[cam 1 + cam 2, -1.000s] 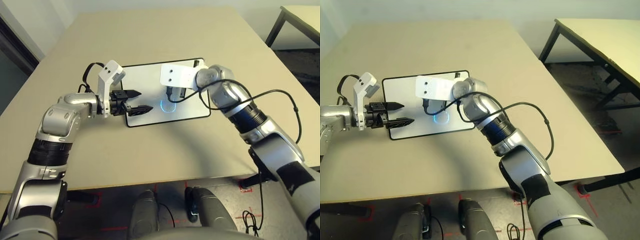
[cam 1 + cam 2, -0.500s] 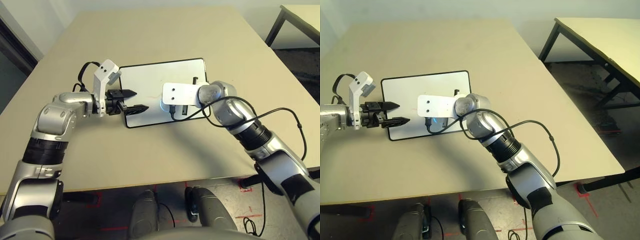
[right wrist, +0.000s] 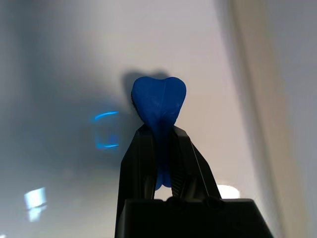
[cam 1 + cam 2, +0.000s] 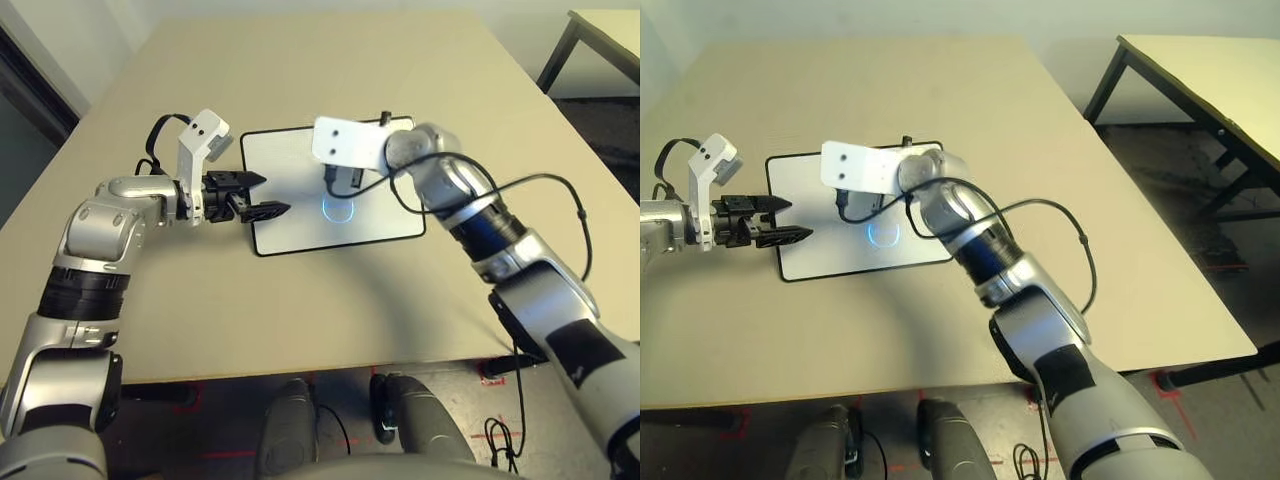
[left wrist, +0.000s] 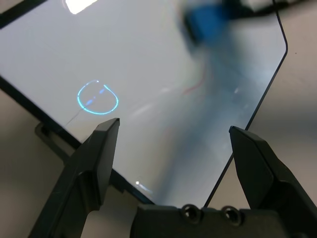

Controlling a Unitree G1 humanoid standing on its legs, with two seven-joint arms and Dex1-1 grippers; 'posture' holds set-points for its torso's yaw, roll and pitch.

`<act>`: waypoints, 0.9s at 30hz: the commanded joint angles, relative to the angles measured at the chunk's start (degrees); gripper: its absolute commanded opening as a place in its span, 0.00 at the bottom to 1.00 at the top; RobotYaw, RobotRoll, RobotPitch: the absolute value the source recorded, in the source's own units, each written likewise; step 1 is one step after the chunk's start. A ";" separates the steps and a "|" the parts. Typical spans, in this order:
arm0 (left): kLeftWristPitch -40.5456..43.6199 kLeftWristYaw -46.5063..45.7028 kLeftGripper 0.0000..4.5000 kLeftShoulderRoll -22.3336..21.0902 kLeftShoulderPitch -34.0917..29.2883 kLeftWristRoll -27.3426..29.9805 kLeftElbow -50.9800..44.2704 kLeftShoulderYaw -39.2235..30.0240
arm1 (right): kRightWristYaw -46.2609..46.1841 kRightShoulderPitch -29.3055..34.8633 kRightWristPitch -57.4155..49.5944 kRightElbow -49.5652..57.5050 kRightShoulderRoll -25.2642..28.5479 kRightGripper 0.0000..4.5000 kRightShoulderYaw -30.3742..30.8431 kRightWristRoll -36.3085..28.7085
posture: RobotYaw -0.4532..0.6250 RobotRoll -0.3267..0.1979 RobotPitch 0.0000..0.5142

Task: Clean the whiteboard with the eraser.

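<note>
Right wrist view gives the clearest look at the right claw, clamped on the blue eraser, whose squeezed end bulges past the fingertips over the whiteboard. Whether the eraser touches the board cannot be made out. From the head camera the eraser is hidden under the white wrist housing, and that arm covers part of the board's right edge. The whiteboard lies flat on the bench, with a blue ring of light reflected near its middle. A faint red stroke shows blurred in the left wrist view. The left claw, fingers apart and holding nothing, hangs over the board's left edge.
</note>
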State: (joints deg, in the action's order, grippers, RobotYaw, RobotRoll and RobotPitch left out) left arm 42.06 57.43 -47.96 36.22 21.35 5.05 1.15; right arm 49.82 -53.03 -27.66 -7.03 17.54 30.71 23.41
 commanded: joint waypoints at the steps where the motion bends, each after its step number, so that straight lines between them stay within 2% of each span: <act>1: -0.25 0.18 1.00 -0.21 0.00 -0.53 0.42 -0.13 | 1.81 1.36 -1.95 1.36 0.66 0.07 2.01 1.06 | 0.41 0.62 0.28; 4: -0.22 0.23 1.00 -0.15 -0.11 -0.55 0.34 -0.07 | -0.07 -1.28 -1.14 -2.89 -0.48 0.07 0.93 1.03 | 0.41 0.62 0.28; 9: -0.33 0.30 1.00 0.18 -0.02 -0.80 0.67 -0.03 | -5.75 -10.51 2.91 -16.00 -3.51 0.07 -2.28 -0.21 | 0.40 0.62 0.29; 13: -0.25 0.24 1.00 0.46 -0.18 -0.78 0.49 -0.06 | -6.75 -12.06 4.70 -19.11 -4.11 0.07 -2.79 -0.58 | 0.40 0.62 0.28; 17: -0.03 0.14 1.00 0.49 -0.39 -0.67 0.14 -0.23 | -4.33 -8.64 3.42 -13.79 -3.41 0.07 -1.47 -0.32 | 0.40 0.62 0.29; 22: 0.20 0.15 1.00 0.39 -0.56 -0.70 -0.10 -0.32 | 1.95 1.44 -1.97 2.07 -0.23 0.07 2.38 0.57 | 0.40 0.62 0.29; 27: 0.11 0.33 1.00 0.46 -0.45 -0.77 0.06 -0.15 | 1.60 0.49 -2.63 0.86 -0.51 0.07 2.17 1.05 | 0.40 0.62 0.30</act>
State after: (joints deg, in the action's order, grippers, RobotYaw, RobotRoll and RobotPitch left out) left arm 41.99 57.48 -47.42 36.09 20.65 5.16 0.99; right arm 51.70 -51.37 -29.99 -4.89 17.29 32.71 23.67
